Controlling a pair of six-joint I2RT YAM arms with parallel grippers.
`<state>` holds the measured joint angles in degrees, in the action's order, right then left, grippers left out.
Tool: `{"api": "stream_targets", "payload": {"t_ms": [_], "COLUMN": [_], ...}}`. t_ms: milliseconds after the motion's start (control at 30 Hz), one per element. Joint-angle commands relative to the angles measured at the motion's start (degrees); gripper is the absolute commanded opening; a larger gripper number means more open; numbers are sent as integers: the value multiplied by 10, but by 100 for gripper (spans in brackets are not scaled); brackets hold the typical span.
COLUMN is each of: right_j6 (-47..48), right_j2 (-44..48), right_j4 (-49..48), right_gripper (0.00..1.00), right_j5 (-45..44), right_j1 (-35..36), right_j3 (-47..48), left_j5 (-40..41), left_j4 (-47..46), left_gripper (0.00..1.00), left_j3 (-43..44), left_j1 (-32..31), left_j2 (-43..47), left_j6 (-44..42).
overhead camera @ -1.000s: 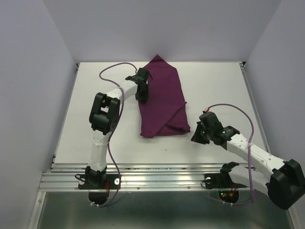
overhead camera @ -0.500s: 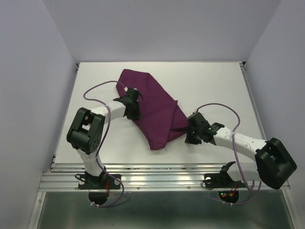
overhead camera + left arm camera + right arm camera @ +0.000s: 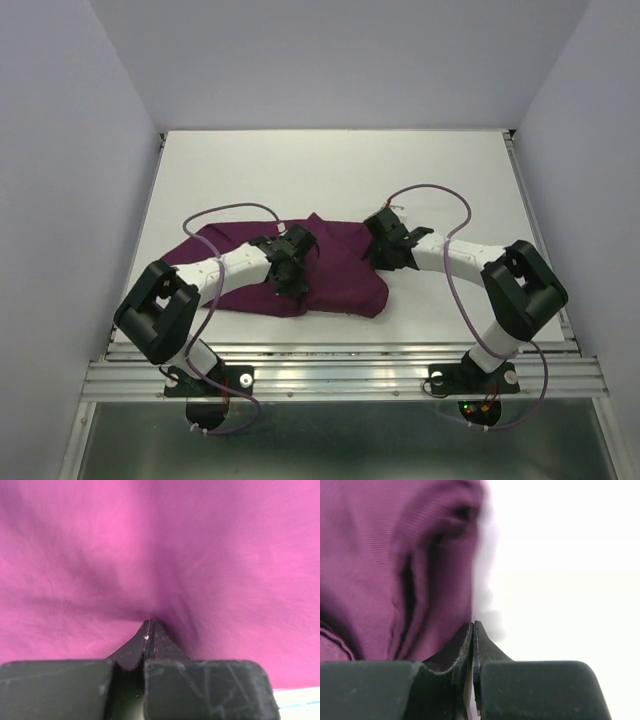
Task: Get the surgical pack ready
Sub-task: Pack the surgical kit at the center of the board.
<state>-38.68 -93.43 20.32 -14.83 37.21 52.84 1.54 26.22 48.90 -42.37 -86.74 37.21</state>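
Observation:
The surgical pack's dark purple cloth (image 3: 340,275) lies rumpled across the near middle of the white table (image 3: 450,170), spread from left to right. My left gripper (image 3: 292,284) sits on the cloth's middle, shut on a pinch of the fabric. In the left wrist view the cloth (image 3: 200,555) fills the frame and puckers at the left gripper (image 3: 151,624). My right gripper (image 3: 377,250) is at the cloth's upper right corner, shut on the edge. In the right wrist view the cloth (image 3: 370,555) ends at the right gripper (image 3: 473,625), with bare table to the right.
Pale walls close in the table on the left, back and right. An aluminium rail (image 3: 330,375) runs along the near edge by the arm bases. Purple cables (image 3: 440,195) loop over both arms.
Both grippers have dragged the cloth from standing lengthwise at the back to lying crosswise nearer the front. The left gripper swept toward the front; the right gripper moved left and away.

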Motion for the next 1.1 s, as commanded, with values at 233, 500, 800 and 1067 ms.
{"api": "stream_targets", "payload": {"t_ms": [233,500,800,1067], "right_j6": [13,18,11,0], "right_j2": [118,176,228,263], "right_j4": [36,61,85,111], "right_gripper": [7,7,9,10], "right_j5": [-86,-64,-79,-94], "right_j1": [-6,-6,-6,-6], "right_j3": [-5,28,22,24], "left_j5": [100,25,-37,-79], "left_j4": [102,16,-39,-37], "left_gripper": [0,0,0,0], "left_j3": [104,91,139,301], "left_j1": [114,161,79,-15], "left_j2": [56,28,-96,-224], "left_j6": [-55,-65,-28,-15]}}
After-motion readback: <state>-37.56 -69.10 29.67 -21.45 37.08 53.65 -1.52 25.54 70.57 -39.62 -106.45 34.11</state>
